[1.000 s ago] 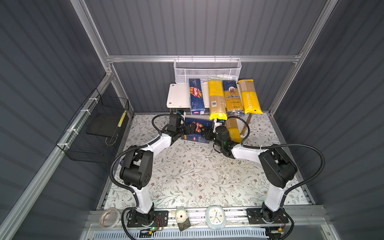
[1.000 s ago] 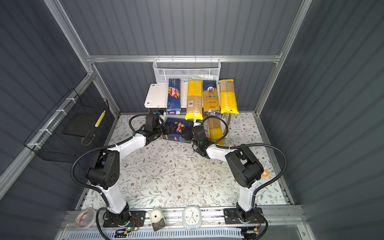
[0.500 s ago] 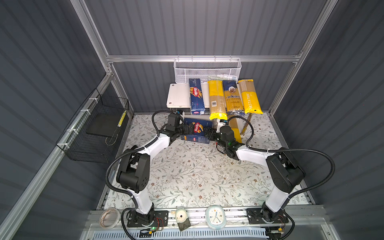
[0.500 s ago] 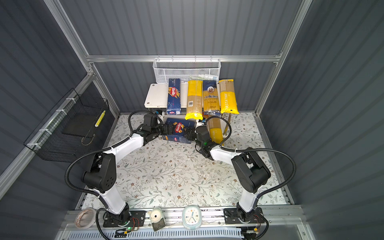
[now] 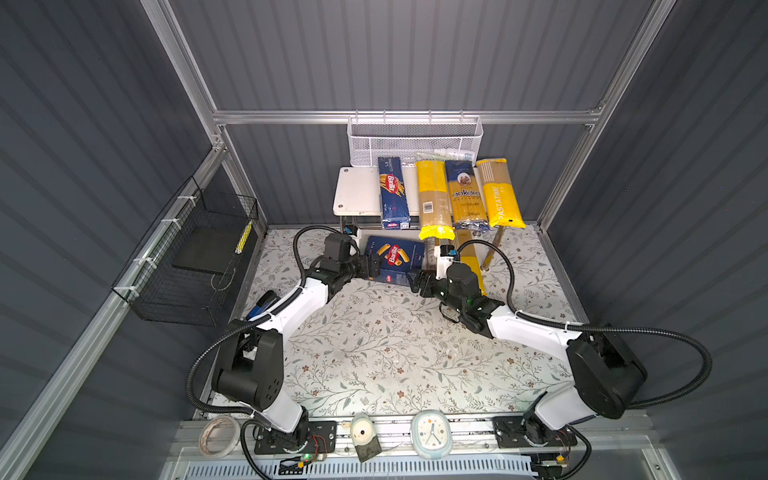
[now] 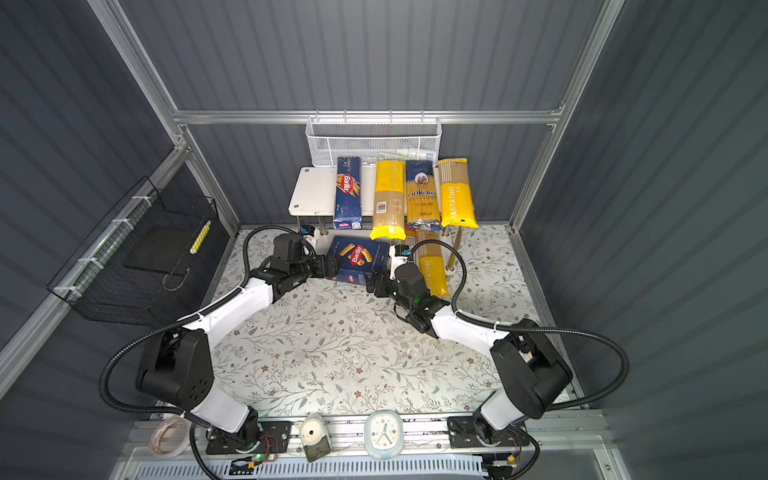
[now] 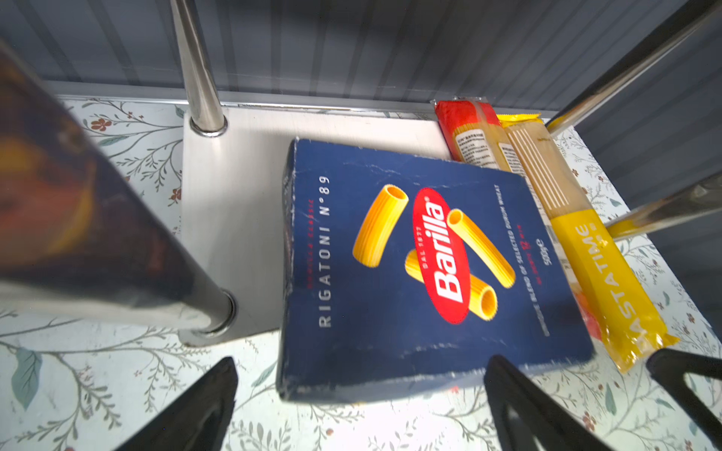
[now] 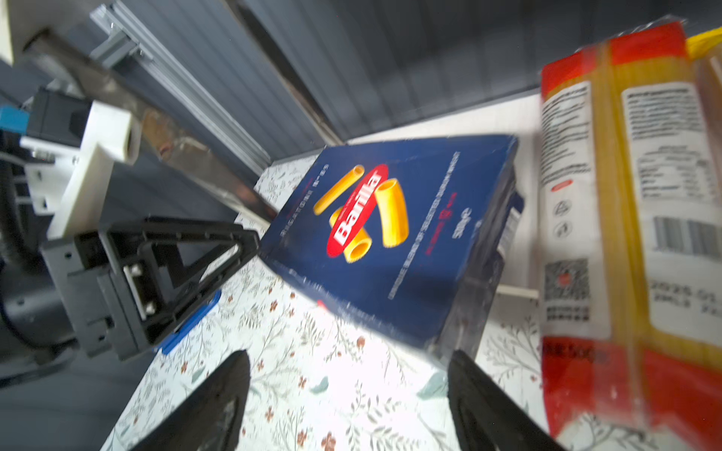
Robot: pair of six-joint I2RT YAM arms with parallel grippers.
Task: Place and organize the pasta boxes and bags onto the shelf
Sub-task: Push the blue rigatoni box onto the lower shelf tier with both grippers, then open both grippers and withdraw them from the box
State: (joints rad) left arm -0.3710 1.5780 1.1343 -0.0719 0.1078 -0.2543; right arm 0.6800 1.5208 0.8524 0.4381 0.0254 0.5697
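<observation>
The wide blue Barilla rigatoni box (image 5: 395,259) (image 6: 359,257) (image 7: 429,265) lies on the shelf's lower board (image 7: 234,175), its near end overhanging the floral mat. My left gripper (image 5: 374,266) (image 7: 361,394) is open at its left near edge. My right gripper (image 5: 417,284) (image 8: 349,390) is open by its right front corner, holding nothing. Beside the box lie a red bag (image 7: 465,129) and a yellow PASTATIME bag (image 5: 471,266). On the top board (image 5: 357,195) rest the narrow Barilla box (image 5: 392,193), a yellow barcode bag (image 5: 432,195), the ankara bag (image 5: 465,195) and a second PASTATIME bag (image 5: 498,199).
Chrome posts (image 7: 197,66) stand close to both grippers. A white mesh basket (image 5: 415,139) hangs behind the shelf, a black wire basket (image 5: 195,257) on the left wall. A blue object (image 5: 262,301) lies by the left arm. A clock (image 5: 431,430) and tape roll (image 5: 218,432) sit at the front rail.
My right gripper has drawn back a little toward the front, off the box's right corner, its elbow swinging out to the right. The left gripper has also drawn back a little; the box has barely shifted.
</observation>
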